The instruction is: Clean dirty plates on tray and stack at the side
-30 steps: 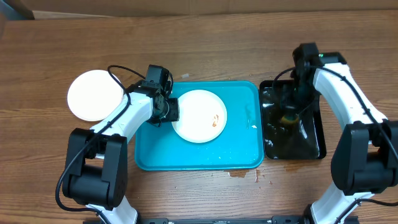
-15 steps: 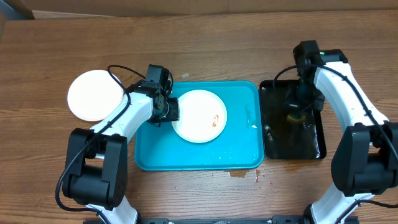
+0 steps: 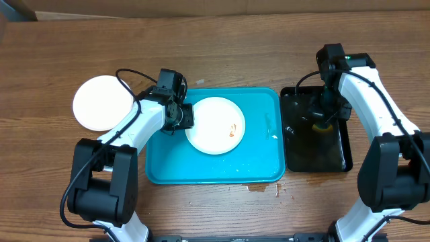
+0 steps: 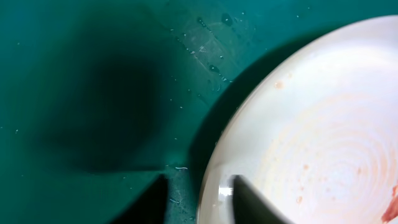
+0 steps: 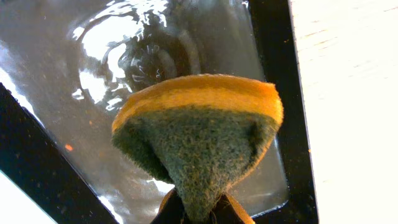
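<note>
1 smeared plate (image 3: 215, 126) lies in the turquoise tray (image 3: 201, 168), and the left gripper (image 3: 186, 117) straddles its rim at 9 o'clock with 1 finger on each side; I cannot tell whether they pinch it. A second plate (image 3: 102, 102), plain white, rests on the table (image 3: 222, 47) at the tray's 10 o'clock. At the tray's 3 o'clock, the right gripper (image 5: 196, 214) clenches a yellow-green sponge (image 5: 199, 137) above the wet black tray (image 3: 336, 158).
</note>
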